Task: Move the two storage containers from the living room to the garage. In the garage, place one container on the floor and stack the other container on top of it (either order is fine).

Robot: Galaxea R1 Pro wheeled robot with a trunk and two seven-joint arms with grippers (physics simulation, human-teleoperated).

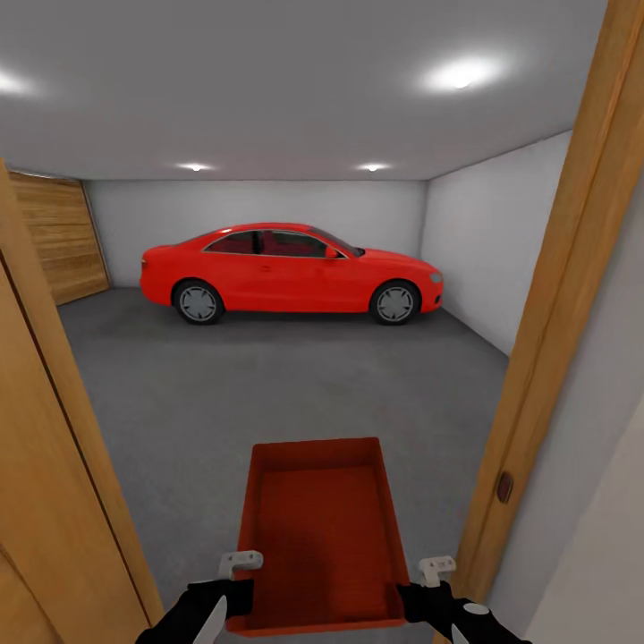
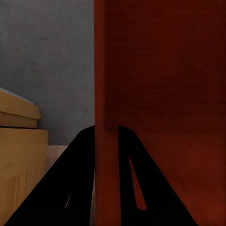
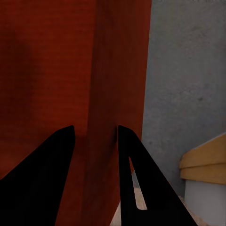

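A: What is cut off or hard to read here?

B: In the head view the storage container (image 1: 317, 532) ends just above the bottom edge, with its near rim in view, but both arms are cropped there. The left gripper (image 1: 234, 581) and the right gripper (image 1: 427, 586) show as dark shapes with pale brackets at the bin's two long walls, but their fingertips cannot be made out from that angle.

A: Do the wrist cameras settle it?

B: Largely. In the left wrist view the left gripper (image 2: 106, 136) has its two black fingers (image 2: 77, 179) on either side of the thin red-orange wall of the container (image 2: 160, 94), pressed against it. The right wrist view shows the right gripper's fingers over the inner side of the opposite wall (image 3: 113, 70), with a wide gap between them, so the wall is not pinched there.

A: Where is the bin?

B: Held between both arms in a wooden doorway (image 1: 555, 295), over the grey concrete floor (image 1: 268, 385) of the garage. A red car (image 1: 291, 268) stands well apart by the far wall, beside a wooden panel (image 1: 58, 233). The wrist views add pale door trim (image 2: 19, 141) and the speckled floor beneath.
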